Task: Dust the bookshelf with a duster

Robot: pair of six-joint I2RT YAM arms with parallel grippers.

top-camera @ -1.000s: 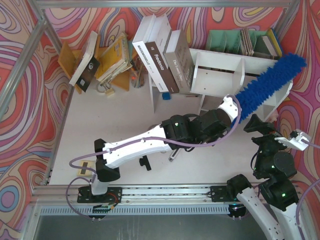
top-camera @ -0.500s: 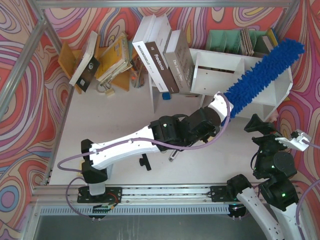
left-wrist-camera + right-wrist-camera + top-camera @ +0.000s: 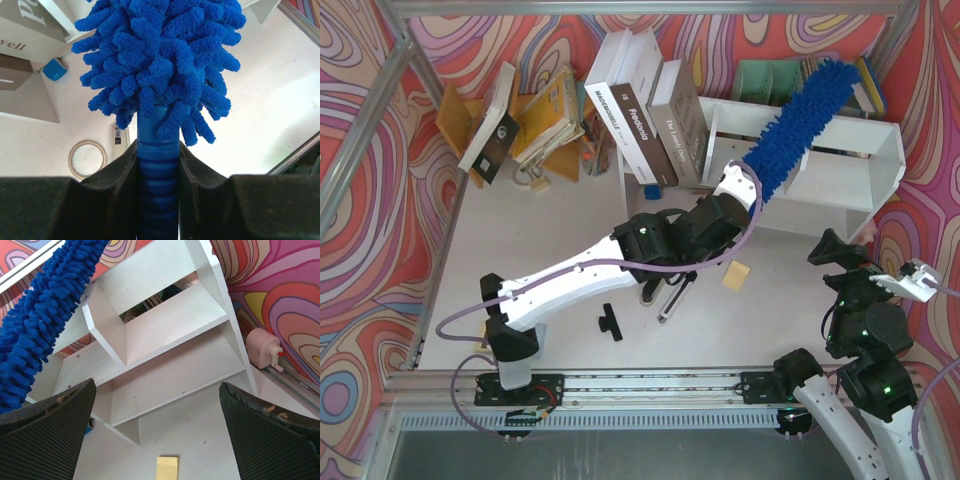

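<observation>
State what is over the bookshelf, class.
The duster stretches diagonally over the bookshelf, its handle clamped in the left fingers. Whatever lies beneath its head is covered, and contact cannot be told.

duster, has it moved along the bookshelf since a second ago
Yes. The duster has swept left along the bookshelf, from its right end toward its middle.

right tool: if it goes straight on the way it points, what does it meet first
Probably the bookshelf, near its open compartments; the way from the open right tool to it looks free, though depth is unclear.
</observation>
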